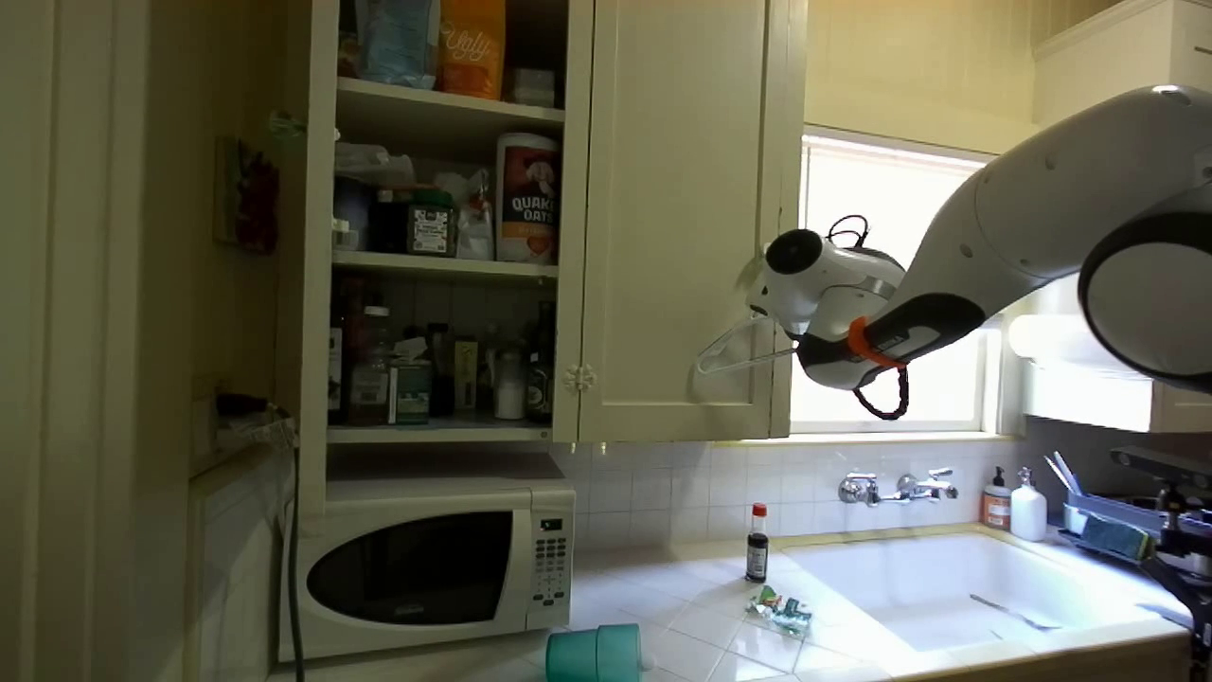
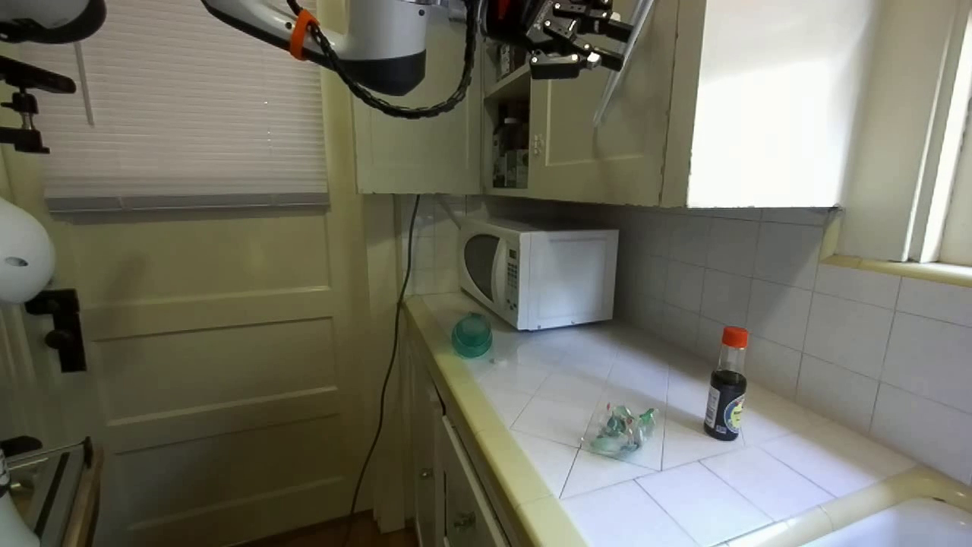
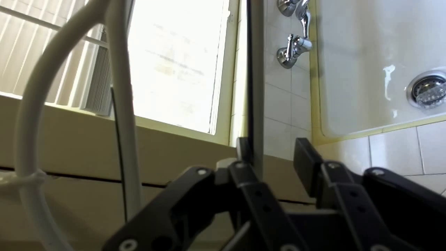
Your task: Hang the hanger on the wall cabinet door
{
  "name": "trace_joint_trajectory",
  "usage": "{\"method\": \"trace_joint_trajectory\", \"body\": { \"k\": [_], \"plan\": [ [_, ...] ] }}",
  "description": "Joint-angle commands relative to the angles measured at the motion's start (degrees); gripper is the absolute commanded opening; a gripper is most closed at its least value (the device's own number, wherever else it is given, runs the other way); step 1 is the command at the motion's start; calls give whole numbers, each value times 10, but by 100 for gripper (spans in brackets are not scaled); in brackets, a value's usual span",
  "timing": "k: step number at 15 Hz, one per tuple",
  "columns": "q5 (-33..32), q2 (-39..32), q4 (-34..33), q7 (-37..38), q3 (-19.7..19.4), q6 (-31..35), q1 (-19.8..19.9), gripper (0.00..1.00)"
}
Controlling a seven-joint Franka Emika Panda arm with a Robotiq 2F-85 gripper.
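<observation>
Tiled white, the tabletop (image 1: pixel 682 616) runs below the wall cabinet door (image 1: pixel 672 218) in an exterior view, with open shelves (image 1: pixel 445 264) left of the door and a bright window (image 1: pixel 937 393) at its right. The pale clothes hanger (image 1: pixel 753 361) is in front of the door's right part, partly behind the arm (image 1: pixel 1051 189).

In the wrist view the claw (image 3: pixel 274 153) stands spread, a hanger bar (image 3: pixel 258 87) passing close beside one finger (image 3: pixel 246 174). Hanging seems the step in hand, probably at letting go, though what carries the hanger cannot be told.

In an exterior view the hanger slants before the door, near the cabinet corner (image 2: pixel 680 152); open room lies below and nearer, so slow, straight backing-off seems called for.
</observation>
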State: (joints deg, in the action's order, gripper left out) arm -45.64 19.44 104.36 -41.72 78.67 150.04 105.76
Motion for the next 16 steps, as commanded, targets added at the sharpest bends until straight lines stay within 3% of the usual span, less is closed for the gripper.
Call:
{"method": "trace_joint_trajectory", "body": {
  "k": [1, 5, 9, 11, 12, 13, 14, 16],
  "plan": [
    [-1, 10, 7, -1, 20, -29, 20, 69],
    [-3, -12, 26, 23, 16, 40, 13, 98],
    [-46, 22, 45, 77, 1, 216, 44, 100],
    [-40, 37, 51, 96, -3, 265, 60, 100],
    [-29, 30, 58, 89, -12, 257, 47, 100],
    [-16, 0, 73, 70, -28, 224, 8, 99],
    [-46, -9, 83, 93, -54, 215, -21, 100],
    [-51, -16, 124, 104, -139, 223, -107, 100]
  ]
}}
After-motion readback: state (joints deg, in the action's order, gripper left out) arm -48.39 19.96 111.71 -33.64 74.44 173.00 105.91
